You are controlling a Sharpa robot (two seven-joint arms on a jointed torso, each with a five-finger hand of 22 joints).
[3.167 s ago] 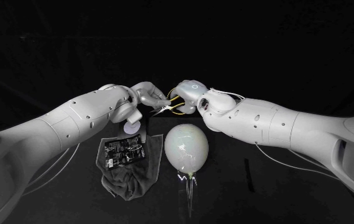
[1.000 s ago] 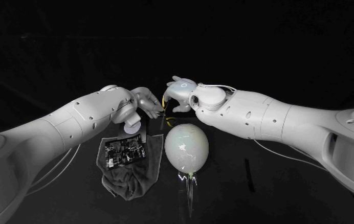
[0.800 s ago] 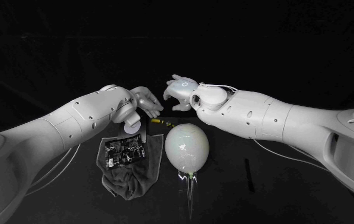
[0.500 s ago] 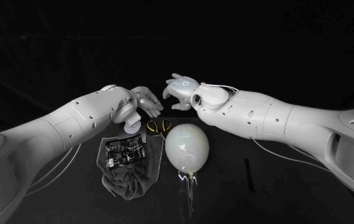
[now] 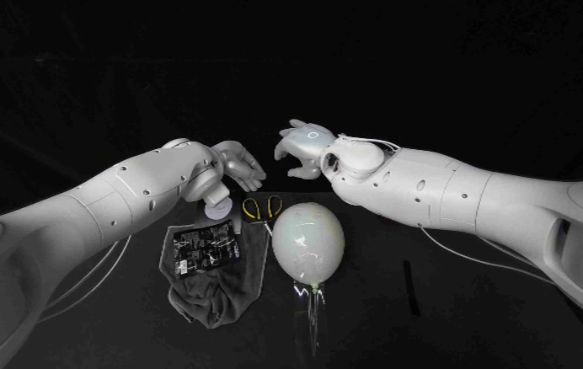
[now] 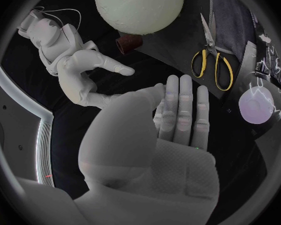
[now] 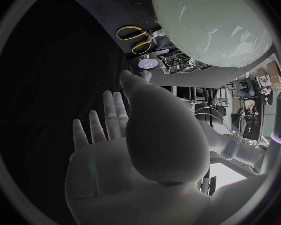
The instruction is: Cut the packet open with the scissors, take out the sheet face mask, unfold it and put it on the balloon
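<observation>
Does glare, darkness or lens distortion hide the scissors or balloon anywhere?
No. Head view: table lost in darkness, small highlights on the balloon, the scissors readable by their yellow handles. Left wrist view: fisheye bends the cloth edge; scissors well lit. Right wrist view: balloon pale, bulged by the lens, handles visible.

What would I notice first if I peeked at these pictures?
The big pale balloon lies in the middle of the black table, bright against the dark. Just beyond it, the left hand and right hand hover close together, both holding nothing. Yellow-handled scissors lie by the balloon's far end, near the packet on a dark cloth.
</observation>
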